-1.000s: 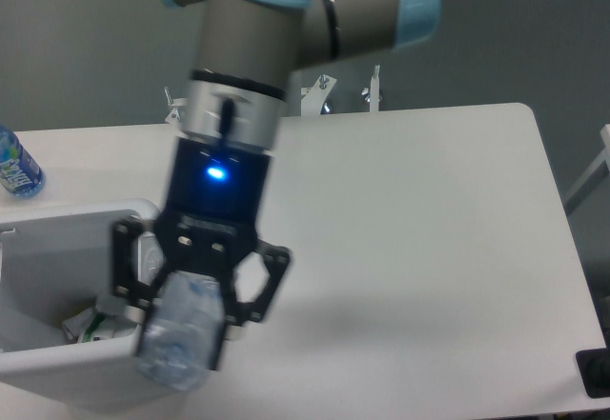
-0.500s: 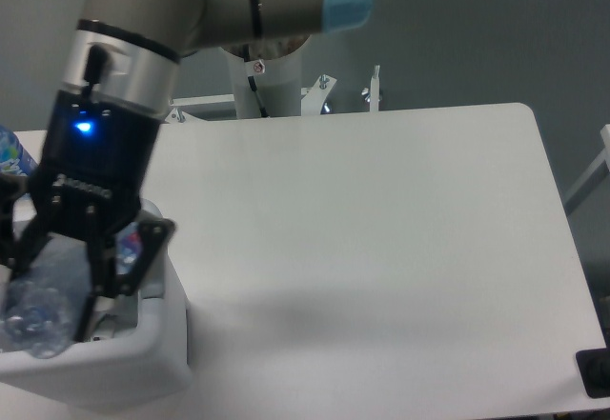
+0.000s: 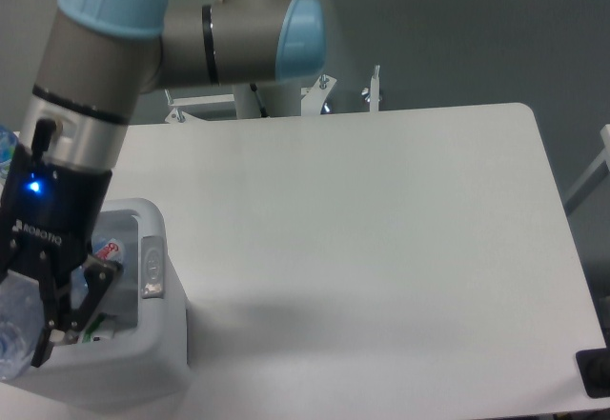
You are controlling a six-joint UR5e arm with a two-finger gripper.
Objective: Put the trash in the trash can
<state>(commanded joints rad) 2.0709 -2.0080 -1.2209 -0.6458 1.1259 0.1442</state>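
My gripper (image 3: 21, 336) hangs at the far left over the open top of the trash can (image 3: 143, 382), a boxy white bin with a grey tab (image 3: 151, 268) on its rim. It is shut on the trash, a crushed clear plastic bottle (image 3: 13, 332) that is cut off by the left edge of the frame. One dark finger (image 3: 59, 317) shows to the right of the bottle; the other is out of frame. A red-and-purple label (image 3: 108, 249) shows behind the gripper, inside the bin. A pale scrap (image 3: 100, 329) lies lower in the bin.
The arm rises from the bin toward the back middle. A sliver of the blue-labelled water bottle (image 3: 4, 149) peeks out at the left edge behind the wrist. Metal clamps (image 3: 372, 87) stand at the white table's (image 3: 381, 230) back edge. A black object (image 3: 593, 372) sits at the bottom right.
The gripper has carried the crushed bottle leftward, from beside the bin's front right corner to over the bin's opening, and now sits lower and farther left.
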